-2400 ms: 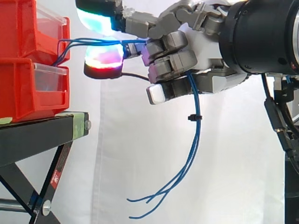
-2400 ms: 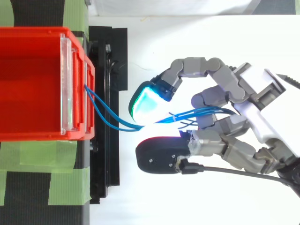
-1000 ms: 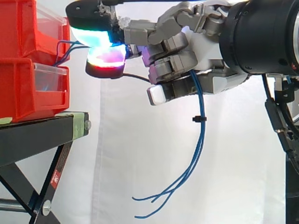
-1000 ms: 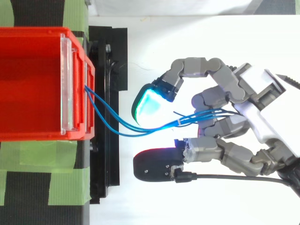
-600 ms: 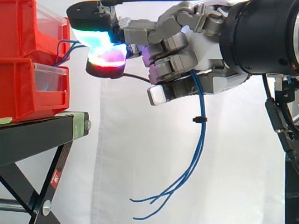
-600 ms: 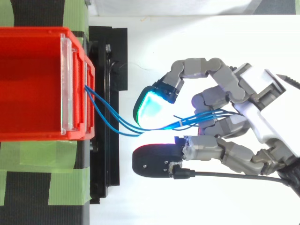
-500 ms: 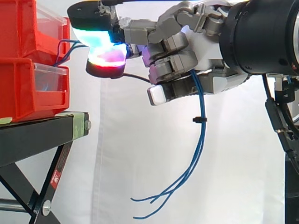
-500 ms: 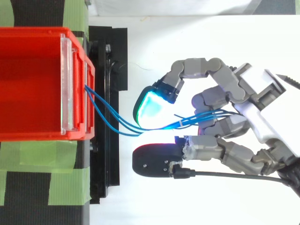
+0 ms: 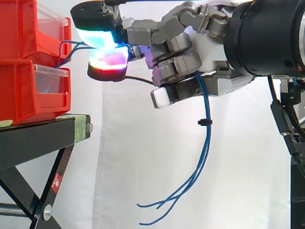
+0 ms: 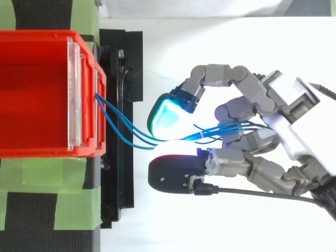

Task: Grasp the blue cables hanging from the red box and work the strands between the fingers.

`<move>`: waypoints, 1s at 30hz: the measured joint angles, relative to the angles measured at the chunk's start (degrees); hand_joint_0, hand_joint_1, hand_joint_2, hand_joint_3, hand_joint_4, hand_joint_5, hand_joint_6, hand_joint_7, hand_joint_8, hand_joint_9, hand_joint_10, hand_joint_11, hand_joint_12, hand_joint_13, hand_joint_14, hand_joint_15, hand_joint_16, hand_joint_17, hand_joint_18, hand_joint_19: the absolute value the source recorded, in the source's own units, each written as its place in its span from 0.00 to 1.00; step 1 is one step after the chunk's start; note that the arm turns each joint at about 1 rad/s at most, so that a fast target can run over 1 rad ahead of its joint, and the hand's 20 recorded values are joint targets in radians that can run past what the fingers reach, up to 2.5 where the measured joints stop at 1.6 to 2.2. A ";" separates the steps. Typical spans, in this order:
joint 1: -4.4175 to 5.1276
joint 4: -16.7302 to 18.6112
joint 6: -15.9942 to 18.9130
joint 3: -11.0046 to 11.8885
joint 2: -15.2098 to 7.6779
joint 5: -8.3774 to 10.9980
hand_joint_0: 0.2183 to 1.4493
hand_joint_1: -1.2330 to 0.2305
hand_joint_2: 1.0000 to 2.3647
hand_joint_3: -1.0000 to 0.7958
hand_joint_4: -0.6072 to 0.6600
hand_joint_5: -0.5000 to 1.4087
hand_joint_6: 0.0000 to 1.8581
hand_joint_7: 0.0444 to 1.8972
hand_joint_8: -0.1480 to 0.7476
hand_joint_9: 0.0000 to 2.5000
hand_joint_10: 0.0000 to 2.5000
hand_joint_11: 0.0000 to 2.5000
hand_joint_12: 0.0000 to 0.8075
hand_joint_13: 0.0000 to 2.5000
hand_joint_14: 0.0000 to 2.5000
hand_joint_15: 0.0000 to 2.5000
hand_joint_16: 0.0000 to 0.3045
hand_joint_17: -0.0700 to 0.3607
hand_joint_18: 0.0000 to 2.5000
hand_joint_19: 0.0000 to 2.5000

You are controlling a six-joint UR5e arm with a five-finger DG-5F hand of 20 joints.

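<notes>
Robot hand curled tight around thin, bendy blue cables, pinched between round glowing fingertips, two stacked red plastic boxes

Bright even light, soft faint shadows

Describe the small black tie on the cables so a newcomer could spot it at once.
From the red bins at the view's left, blue cables run right into the hand and drop out below its curled fingers. Partway down that hanging stretch sits the tie: a tiny black band, the only dark mark on the blue strands.
</notes>
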 measured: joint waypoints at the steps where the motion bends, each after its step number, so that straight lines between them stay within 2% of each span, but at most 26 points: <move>1: 0.00 0.01 -0.15 0.00 0.00 0.00 0.43 0.38 0.01 0.19 0.68 0.30 0.36 0.61 0.58 0.62 1.00 1.00 0.67 0.70 1.00 0.63 0.65 0.51 0.82 0.32; 8: 0.00 0.12 -1.08 0.00 0.00 -0.02 0.42 0.38 0.01 0.19 0.67 0.31 0.31 0.63 0.58 0.62 1.00 1.00 0.67 0.70 1.00 0.63 0.65 0.51 0.82 0.32; 10: 0.01 0.13 -1.13 0.00 0.00 0.01 0.46 0.37 0.01 0.21 0.68 0.31 0.31 0.63 0.58 0.62 1.00 1.00 0.67 0.70 1.00 0.63 0.65 0.51 0.82 0.32; 17: 0.00 0.13 -1.16 0.00 0.00 0.37 0.61 0.37 0.01 0.39 0.67 0.30 0.43 0.57 0.58 0.62 1.00 1.00 0.67 0.70 1.00 0.63 0.65 0.51 0.82 0.32; 24: 0.00 0.21 -1.16 0.00 0.00 0.44 0.66 0.40 0.01 0.38 0.67 0.28 0.46 0.54 0.58 0.62 1.00 1.00 0.67 0.70 1.00 0.63 0.65 0.51 0.82 0.32; 25: 0.01 0.30 -1.17 0.00 -0.01 0.44 0.66 0.43 0.01 0.39 0.67 0.29 0.44 0.53 0.58 0.62 1.00 1.00 0.67 0.70 1.00 0.63 0.65 0.51 0.82 0.32; 26: 0.01 0.36 -1.16 0.00 -0.03 0.44 0.64 0.45 0.01 0.38 0.67 0.31 0.37 0.56 0.58 0.62 1.00 1.00 0.67 0.70 1.00 0.63 0.65 0.51 0.82 0.32; 27: 0.01 0.43 -1.17 0.00 -0.02 0.47 0.63 0.45 0.01 0.38 0.67 0.31 0.35 0.57 0.58 0.62 1.00 1.00 0.67 0.70 1.00 0.63 0.65 0.51 0.82 0.32; 29: 0.01 0.61 -1.16 0.00 -0.01 0.60 0.54 0.48 0.01 0.26 0.67 0.34 0.22 0.63 0.58 0.62 1.00 1.00 0.67 0.70 1.00 0.63 0.65 0.51 0.82 0.32; 30: 0.00 0.69 -1.15 0.00 -0.01 0.70 0.53 0.48 0.01 0.21 0.67 0.34 0.20 0.64 0.58 0.62 1.00 1.00 0.67 0.70 1.00 0.63 0.65 0.51 0.82 0.32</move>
